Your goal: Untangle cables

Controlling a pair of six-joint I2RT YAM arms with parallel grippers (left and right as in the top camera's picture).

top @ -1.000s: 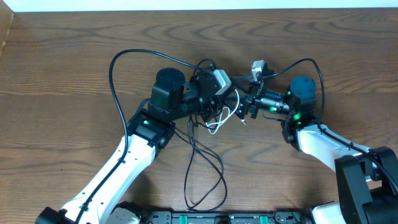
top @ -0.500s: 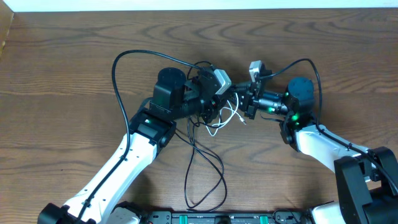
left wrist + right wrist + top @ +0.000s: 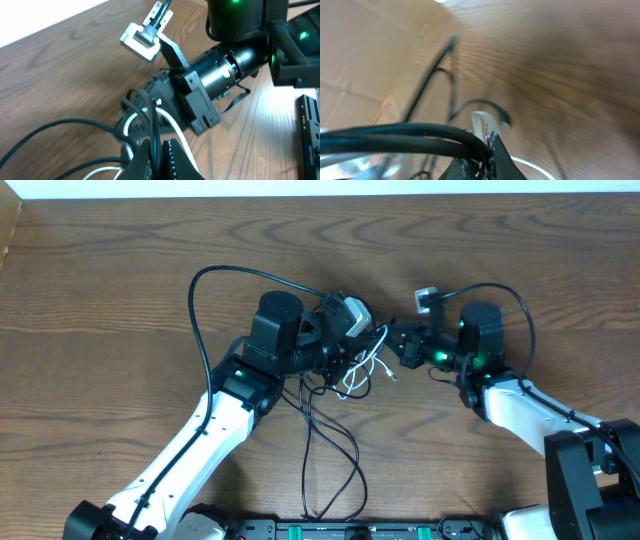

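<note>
Your cables (image 3: 350, 380) lie bunched at the centre of the table (image 3: 120, 300) in the overhead view, strung between the two claws. One long black loop trails off toward 6 o'clock, near the table's front edge.

Your left gripper (image 3: 350, 358) comes at the knot from 9 o'clock, and the right gripper (image 3: 395, 346) from 3 o'clock. The two sit close together, nose to nose. From above, the arms cover the fingertips, so you cannot read either grip there.

The left wrist view settles its side. The left gripper (image 3: 160, 155) is clenched on a black strand that rises straight up between the fingers. The white cable (image 3: 175, 127) arches just beyond, and behind it is the right arm's black wrist housing.

The right wrist view is blurred, but it shows what the overhead view hides. The right gripper (image 3: 481, 152) is pinched tight on a pair of black strands that sweep off toward 9 o'clock. A short piece of the white cable (image 3: 479, 124) stands just past the tips at 12 o'clock.
</note>
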